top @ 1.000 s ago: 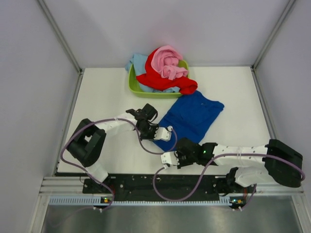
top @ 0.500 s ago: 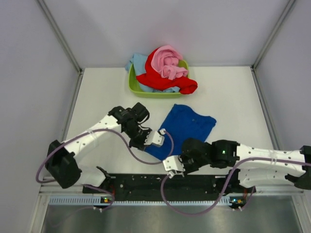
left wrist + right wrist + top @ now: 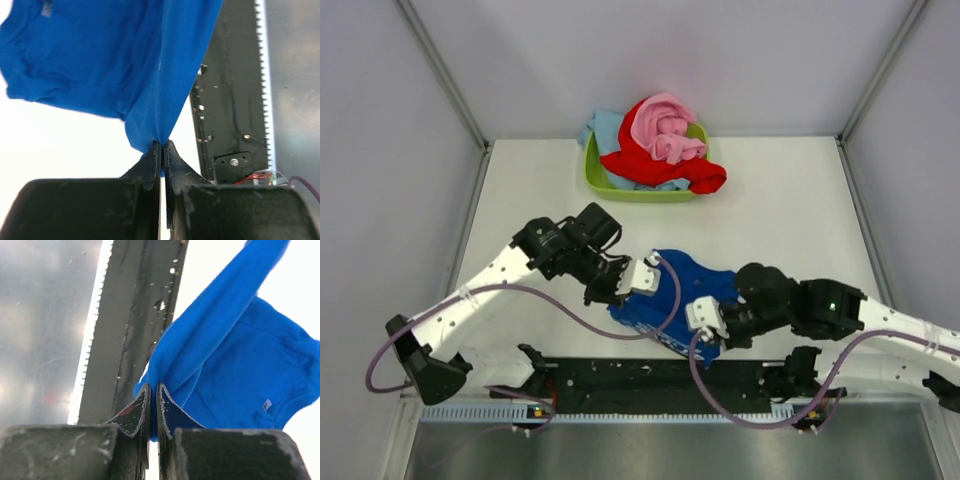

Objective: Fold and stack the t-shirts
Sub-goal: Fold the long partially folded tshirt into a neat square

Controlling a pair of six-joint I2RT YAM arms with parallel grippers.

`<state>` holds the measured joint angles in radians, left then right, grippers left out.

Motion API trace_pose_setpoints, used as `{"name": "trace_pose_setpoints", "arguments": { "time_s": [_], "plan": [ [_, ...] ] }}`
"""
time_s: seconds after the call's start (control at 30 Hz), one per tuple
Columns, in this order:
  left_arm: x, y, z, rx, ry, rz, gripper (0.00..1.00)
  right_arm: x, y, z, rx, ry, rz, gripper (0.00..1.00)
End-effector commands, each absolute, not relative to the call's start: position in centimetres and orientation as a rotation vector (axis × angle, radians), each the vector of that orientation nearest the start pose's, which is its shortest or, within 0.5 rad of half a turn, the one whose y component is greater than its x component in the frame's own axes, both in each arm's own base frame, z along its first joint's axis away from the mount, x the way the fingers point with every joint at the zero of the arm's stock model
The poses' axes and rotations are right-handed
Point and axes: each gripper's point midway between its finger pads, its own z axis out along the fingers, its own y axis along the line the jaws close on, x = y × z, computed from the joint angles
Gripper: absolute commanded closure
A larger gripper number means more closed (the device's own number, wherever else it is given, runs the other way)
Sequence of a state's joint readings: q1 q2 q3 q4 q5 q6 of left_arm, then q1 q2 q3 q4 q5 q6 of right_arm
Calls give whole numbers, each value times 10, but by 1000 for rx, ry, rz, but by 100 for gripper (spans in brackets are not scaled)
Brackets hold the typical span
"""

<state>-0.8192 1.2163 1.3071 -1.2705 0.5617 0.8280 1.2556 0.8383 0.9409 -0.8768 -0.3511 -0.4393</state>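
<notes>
The royal blue t-shirt [image 3: 678, 285] hangs bunched between my two grippers, near the table's front edge. My left gripper [image 3: 640, 280] is shut on one edge of it. In the left wrist view the cloth [image 3: 100, 60] is pinched at the fingertips [image 3: 163, 145]. My right gripper [image 3: 704, 320] is shut on another edge. In the right wrist view the blue cloth [image 3: 240, 365] fans out from the closed jaws [image 3: 153, 387]. The red t-shirt [image 3: 655, 165], pink t-shirt [image 3: 662, 128] and light blue t-shirt [image 3: 604, 128] lie heaped in the tub.
The lime green tub [image 3: 594, 181] stands at the back of the white table [image 3: 800, 200]. A black mounting rail [image 3: 650, 375] runs along the near edge, just below the hanging shirt. Grey walls close in the left, right and back.
Both arms have lifted and moved slightly apart, dragging the blue t-shirt from flat on the table's middle toward the front edge, where it now hangs bunched. Both grips stay shut.
</notes>
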Motion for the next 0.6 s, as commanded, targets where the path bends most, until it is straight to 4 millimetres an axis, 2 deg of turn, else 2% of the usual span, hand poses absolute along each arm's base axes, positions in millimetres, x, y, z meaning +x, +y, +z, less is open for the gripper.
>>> {"name": "trace_pose_setpoints", "arguments": {
  "time_s": [0.0, 0.2, 0.27, 0.37, 0.43, 0.57],
  "plan": [
    [163, -240, 220, -2583, -2440, 818, 100, 50, 228, 207, -1746, 1592, 862, 100],
    [227, -264, 214, -2474, -2684, 693, 100, 116, 209, 196, -1442, 1815, 714, 100],
    [251, -274, 214, -2432, -2767, 689, 100, 139, 198, 189, -1338, 1886, 669, 100],
    [273, -291, 212, -2384, -2809, 733, 100, 163, 185, 173, -1222, 1989, 642, 100],
    [288, -300, 207, -2346, -2845, 733, 100, 180, 178, 166, -1145, 2050, 607, 100],
    [317, -313, 180, -2245, -2878, 697, 100, 206, 167, 154, -1007, 2141, 552, 100]
  ]
}}
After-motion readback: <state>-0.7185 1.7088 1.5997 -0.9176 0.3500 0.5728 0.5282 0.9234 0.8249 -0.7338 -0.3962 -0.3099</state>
